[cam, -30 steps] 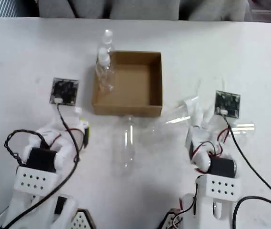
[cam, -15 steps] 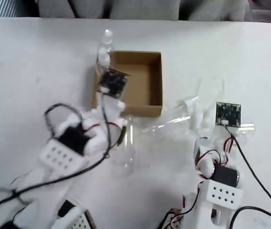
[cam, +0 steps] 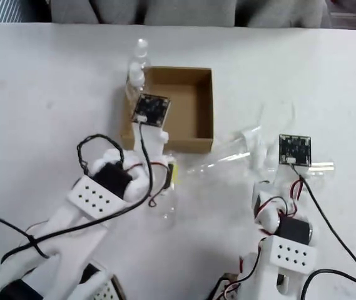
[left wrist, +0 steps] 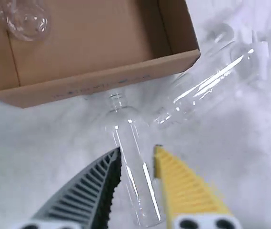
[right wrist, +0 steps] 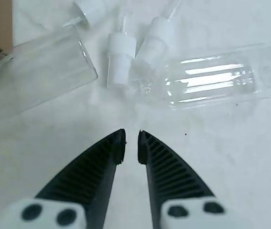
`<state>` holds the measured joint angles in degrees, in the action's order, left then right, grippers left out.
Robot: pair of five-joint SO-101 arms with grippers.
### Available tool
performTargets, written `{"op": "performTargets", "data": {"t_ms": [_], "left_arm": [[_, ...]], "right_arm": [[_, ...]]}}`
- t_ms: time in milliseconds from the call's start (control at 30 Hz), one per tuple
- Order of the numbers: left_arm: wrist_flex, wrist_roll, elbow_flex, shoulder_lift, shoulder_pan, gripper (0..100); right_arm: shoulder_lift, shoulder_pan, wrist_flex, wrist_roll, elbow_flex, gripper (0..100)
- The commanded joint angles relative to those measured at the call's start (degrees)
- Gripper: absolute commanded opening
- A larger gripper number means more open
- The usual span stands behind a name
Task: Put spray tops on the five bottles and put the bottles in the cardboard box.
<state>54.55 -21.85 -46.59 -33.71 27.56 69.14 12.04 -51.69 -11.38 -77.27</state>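
A clear bottle (left wrist: 125,138) without a top lies on the table just in front of the cardboard box (left wrist: 97,83), its neck towards the box. My left gripper (left wrist: 137,151) is open, its grey and yellow fingers on either side of this bottle (cam: 167,194). Another clear bottle (left wrist: 25,19) rests inside the box at one corner. My right gripper (right wrist: 130,136) is slightly open with nothing in it, short of two white spray tops (right wrist: 120,57) and a lying bottle (right wrist: 221,74).
A further open bottle (left wrist: 206,81) lies slanted off the box's front right corner. Two bottles with white tops (cam: 137,72) are at the box's (cam: 190,144) far left corner. Bare table stretches left of the box and behind it.
My left arm has swung from the table's left side to the centre and now sits over the lying bottle. The right arm has barely shifted.
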Motion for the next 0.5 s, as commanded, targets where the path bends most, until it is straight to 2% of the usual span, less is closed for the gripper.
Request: {"op": "performTargets", "data": {"t_ms": [0,167,267,467], "left_arm": [[-1.8,-1.0,0.0,0.1,0.9,28],[-2.5,-1.7,0.1,0.1,1.4,23],[-3.0,-3.7,0.5,1.7,2.2,24],[2.0,-3.8,9.2,13.1,1.0,26]], "right_arm": [[0.8,-0.6,1.3,-0.8,0.7,3.6],[0.8,-1.2,1.3,-0.9,0.5,3.6],[0.8,-2.2,1.3,-0.9,0.5,3.6],[0.5,-2.3,1.3,-0.9,0.5,3.6]]}}
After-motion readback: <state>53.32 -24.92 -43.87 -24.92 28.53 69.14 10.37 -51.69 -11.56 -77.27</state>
